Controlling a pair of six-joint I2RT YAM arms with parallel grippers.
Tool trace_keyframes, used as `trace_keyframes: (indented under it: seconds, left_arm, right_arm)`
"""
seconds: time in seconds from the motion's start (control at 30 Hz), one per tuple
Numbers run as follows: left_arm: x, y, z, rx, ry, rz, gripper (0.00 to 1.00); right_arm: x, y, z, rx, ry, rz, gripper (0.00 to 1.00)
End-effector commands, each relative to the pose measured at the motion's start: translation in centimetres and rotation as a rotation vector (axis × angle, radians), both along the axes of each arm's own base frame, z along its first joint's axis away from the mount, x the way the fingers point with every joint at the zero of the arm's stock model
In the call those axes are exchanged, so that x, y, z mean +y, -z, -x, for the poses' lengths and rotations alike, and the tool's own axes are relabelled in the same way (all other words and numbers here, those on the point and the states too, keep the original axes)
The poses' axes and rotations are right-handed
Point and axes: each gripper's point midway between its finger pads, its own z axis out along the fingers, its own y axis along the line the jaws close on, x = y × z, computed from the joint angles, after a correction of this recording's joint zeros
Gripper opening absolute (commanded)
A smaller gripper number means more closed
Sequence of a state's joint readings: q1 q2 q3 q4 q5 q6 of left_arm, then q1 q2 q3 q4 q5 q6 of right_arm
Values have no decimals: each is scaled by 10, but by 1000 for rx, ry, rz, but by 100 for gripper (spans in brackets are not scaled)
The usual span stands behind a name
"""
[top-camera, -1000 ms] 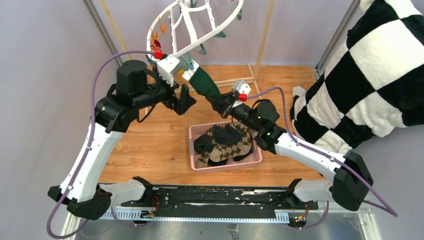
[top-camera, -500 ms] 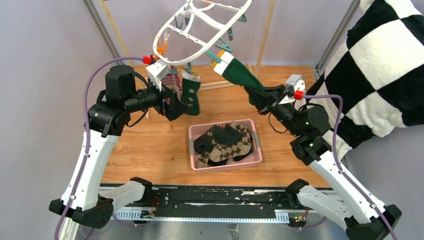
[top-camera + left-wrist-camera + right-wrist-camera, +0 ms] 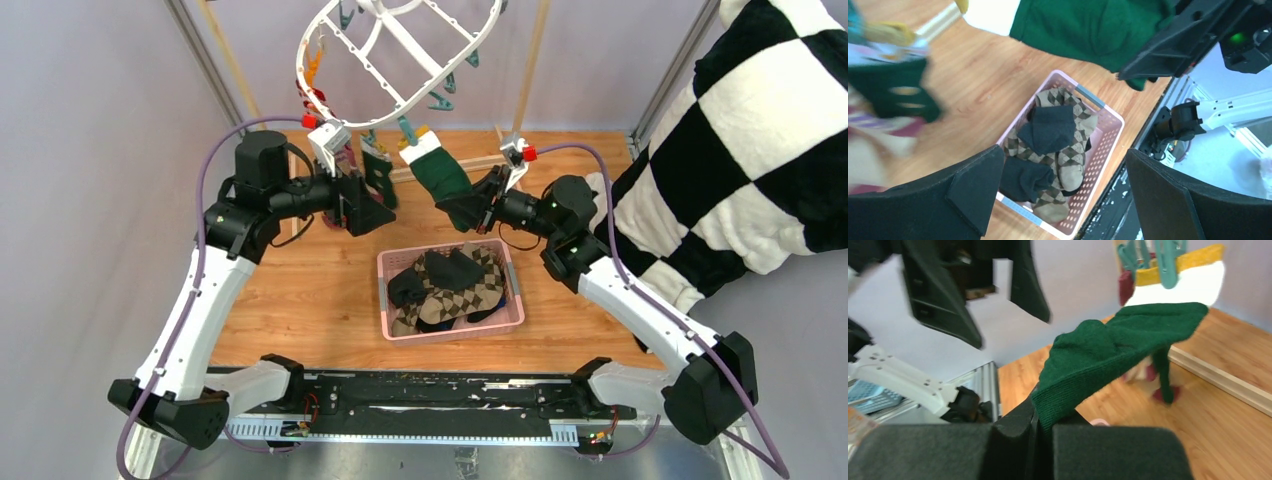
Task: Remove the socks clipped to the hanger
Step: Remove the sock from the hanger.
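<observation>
L gripper [image 3: 362, 205] up under hanger [image 3: 412, 47], left side, jaws spread wide, nothing in them. Just beside: small dark green sock [image 3: 378, 172] dangling from hanger (striped one behind it, blurred). Centre: big dark green sock [image 3: 438, 172], white cuff in teal clip [image 3: 404, 128], toe end pinched in R gripper [image 3: 478, 205], jaws closed tight on fabric. Below: pink basket [image 3: 384, 290] on table w/ argyle and black socks [image 3: 450, 285] piled inside.

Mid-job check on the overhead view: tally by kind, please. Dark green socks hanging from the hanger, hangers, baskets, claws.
Dark green socks: 2
Hanger: 1
Pink basket: 1
Left claw and right claw: 2
Total: 6
</observation>
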State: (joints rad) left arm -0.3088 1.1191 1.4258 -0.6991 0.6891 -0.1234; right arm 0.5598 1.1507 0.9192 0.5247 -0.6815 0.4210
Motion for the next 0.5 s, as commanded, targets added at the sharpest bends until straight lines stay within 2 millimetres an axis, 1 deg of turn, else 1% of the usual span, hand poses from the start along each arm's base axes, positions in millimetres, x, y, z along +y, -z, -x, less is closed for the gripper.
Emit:
trace_keyframes:
  seconds: [0.0, 0.13, 0.3, 0.37, 0.47]
  left_arm:
    - [-14, 2, -2, 70, 25, 123, 100]
    - [-18, 3, -13, 93, -4, 159, 100]
    - [-27, -18, -24, 123, -18, 275, 100]
    - [-30, -25, -23, 119, 4, 310, 100]
    - [-33, -26, -19, 126, 30, 351, 100]
  right_arm:
    - [14, -27, 45, -50, -197, -73, 0]
    - [26, -24, 54, -43, -229, -70, 0]
    - [44, -16, 59, -19, -262, -66, 1]
    - [47, -16, 60, -13, -269, -69, 1]
    - [50, -16, 61, -9, -269, -75, 1]
